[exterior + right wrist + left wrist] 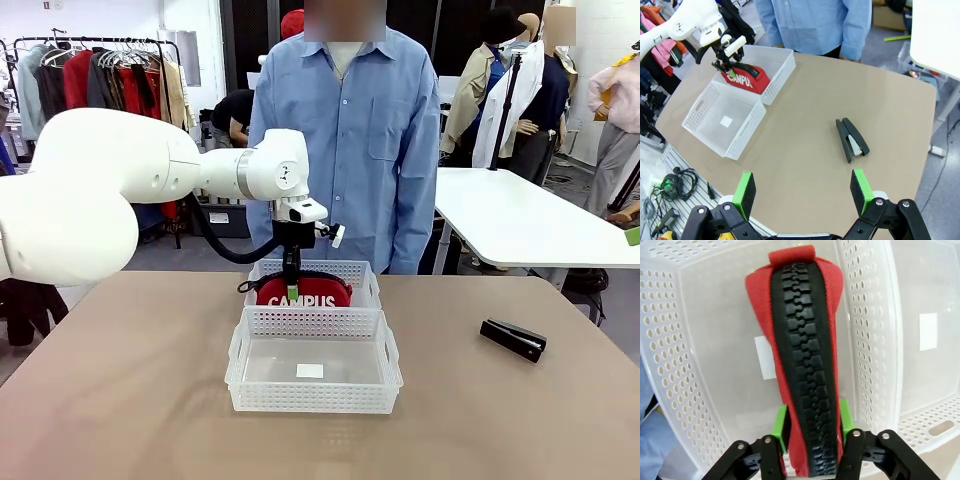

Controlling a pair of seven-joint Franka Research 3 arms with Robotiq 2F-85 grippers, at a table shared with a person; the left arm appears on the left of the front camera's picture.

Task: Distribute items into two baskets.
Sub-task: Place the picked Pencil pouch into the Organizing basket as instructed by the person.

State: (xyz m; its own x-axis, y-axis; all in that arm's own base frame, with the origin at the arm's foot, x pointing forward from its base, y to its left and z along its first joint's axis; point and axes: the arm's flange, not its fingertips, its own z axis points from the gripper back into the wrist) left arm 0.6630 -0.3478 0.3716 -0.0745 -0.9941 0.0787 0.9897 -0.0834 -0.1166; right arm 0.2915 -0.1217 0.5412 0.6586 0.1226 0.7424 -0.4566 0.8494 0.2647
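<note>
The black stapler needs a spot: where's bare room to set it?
Free: the near white perforated plastic basket's floor, and the tan table left of both baskets. Crowded: the far basket, holding the red CAMPUS pouch and the left gripper.

Lower half of red pouch behind lattice walls of far basket and near basket.

Pouch: red cloth, soft and matt
Zip: chunky black plastic
Near basket, far basket: white perforated plastic, smooth
Stapler: black, slight sheen
Surface: tan, matt, smooth

Front faces across; wrists look down, sharing the pouch.
</note>
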